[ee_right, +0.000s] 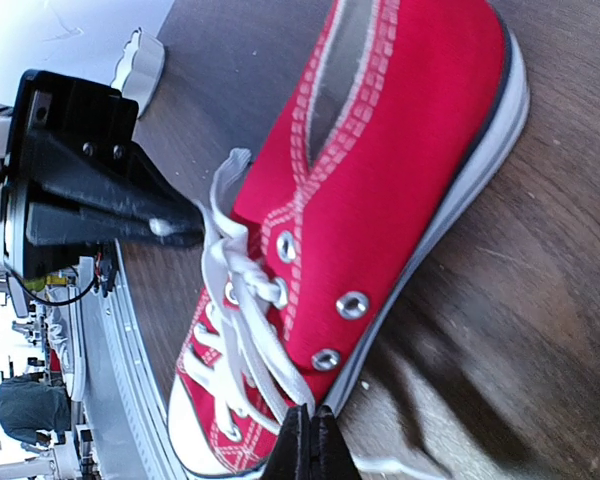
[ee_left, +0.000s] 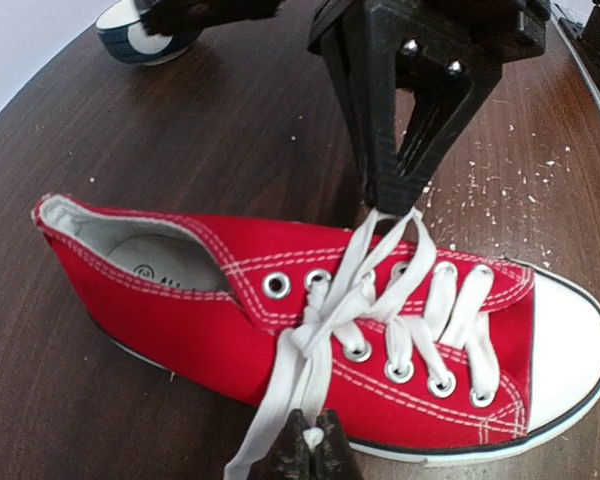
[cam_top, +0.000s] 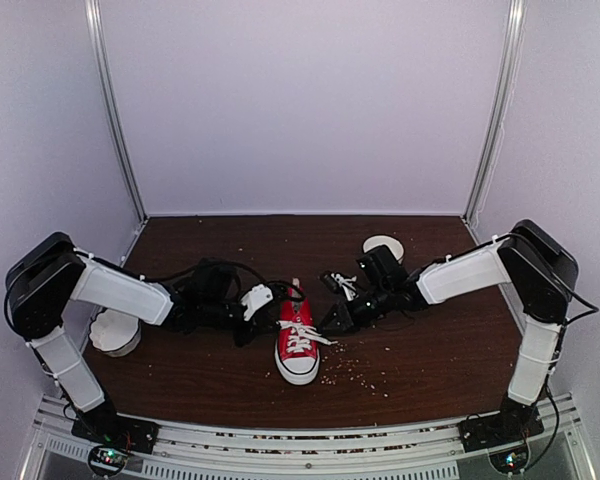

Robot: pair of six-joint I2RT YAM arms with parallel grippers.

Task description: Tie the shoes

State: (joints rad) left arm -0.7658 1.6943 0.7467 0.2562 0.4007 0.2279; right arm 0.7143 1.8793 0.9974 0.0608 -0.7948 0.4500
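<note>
closest to my left wrist lens, the left tool [ee_left: 305,452] is clenched tight on the laces [ee_left: 298,360]. a white strand runs from the eyelets [ee_left: 277,286] straight down into its fingertips. on the far side of the sneaker [ee_left: 200,330], the right tool [ee_left: 392,190] is likewise pinched closed on the laces, gripping a strand that rises up to its tips. i can see the two strands cross each other near the upper eyelets.

from the top camera, the red sneaker stands upright on its white sole in the middle of the dark wooden surface [cam_top: 450,350], between the two tools, with its toe cap [cam_top: 298,374] toward the near edge. pale crumbs [cam_top: 358,372] are strewn on the surface just right of the toe cap. a white bowl [cam_top: 115,332] sits at the left edge of the surface, and a round dish [cam_top: 384,246] lies at the back right, well apart from the sneaker.
</note>
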